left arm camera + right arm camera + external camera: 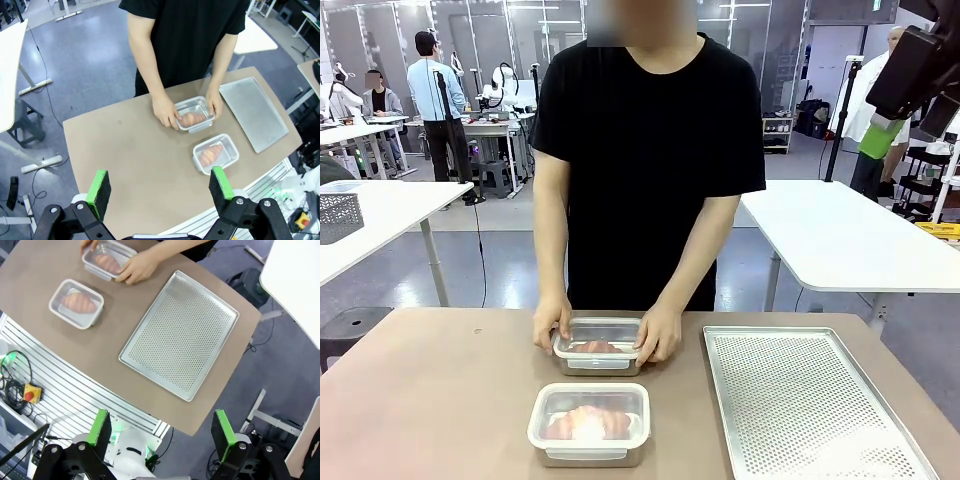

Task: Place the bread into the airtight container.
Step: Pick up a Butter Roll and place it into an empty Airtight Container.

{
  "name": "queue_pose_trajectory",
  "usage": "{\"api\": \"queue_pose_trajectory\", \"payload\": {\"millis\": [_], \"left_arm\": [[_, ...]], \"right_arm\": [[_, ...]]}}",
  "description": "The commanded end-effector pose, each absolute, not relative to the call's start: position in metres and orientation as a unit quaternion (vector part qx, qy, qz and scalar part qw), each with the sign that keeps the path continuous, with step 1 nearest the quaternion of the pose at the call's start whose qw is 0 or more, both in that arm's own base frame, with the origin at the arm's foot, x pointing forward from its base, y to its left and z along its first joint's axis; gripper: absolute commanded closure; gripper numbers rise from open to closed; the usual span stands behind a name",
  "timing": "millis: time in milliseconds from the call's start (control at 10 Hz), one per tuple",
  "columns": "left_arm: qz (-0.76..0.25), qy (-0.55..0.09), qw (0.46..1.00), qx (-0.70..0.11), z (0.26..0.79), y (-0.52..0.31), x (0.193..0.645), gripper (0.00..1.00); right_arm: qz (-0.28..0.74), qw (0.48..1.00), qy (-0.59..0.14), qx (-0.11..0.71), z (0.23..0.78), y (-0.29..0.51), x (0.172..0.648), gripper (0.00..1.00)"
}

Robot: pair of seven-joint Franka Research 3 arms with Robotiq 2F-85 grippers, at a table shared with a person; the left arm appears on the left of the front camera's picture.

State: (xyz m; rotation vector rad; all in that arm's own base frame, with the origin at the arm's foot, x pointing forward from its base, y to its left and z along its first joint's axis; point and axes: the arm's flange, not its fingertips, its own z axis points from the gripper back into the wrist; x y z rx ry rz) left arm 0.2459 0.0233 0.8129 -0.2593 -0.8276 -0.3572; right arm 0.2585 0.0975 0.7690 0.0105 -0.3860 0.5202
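On the brown counter (440, 400), largest first: perforated tray (810, 405), bare, robot's right. Near lidded container (588, 423), bread inside. Far container (598, 345), bread (595, 347) in it, the person's hands (658, 333) pressing its lid; I judge sealing remains. My left gripper (160, 192) and right gripper (162, 432) hang high, fingers wide, empty.

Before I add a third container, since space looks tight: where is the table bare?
The left side of the table, beside both containers, is bare. The perforated tray fills the right side. The middle is crowded: the person's hands hold the far container, and the lidded near container sits close in front.
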Motion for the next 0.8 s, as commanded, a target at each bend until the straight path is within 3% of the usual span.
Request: {"api": "queue_pose_trajectory", "payload": {"millis": [0, 700], "left_arm": [[-0.176, -0.399, 0.891, -0.129, 0.8136, 0.0228, 0.2458, 0.0], [-0.172, -0.399, 0.892, -0.125, 0.8129, 0.0233, 0.2459, 0.0]], "right_arm": [[0.25, 0.95, -0.188, 0.002, 0.7699, 0.0952, 0.2583, 0.0], [0.25, 0.95, -0.188, 0.002, 0.7699, 0.0952, 0.2583, 0.0]]}}
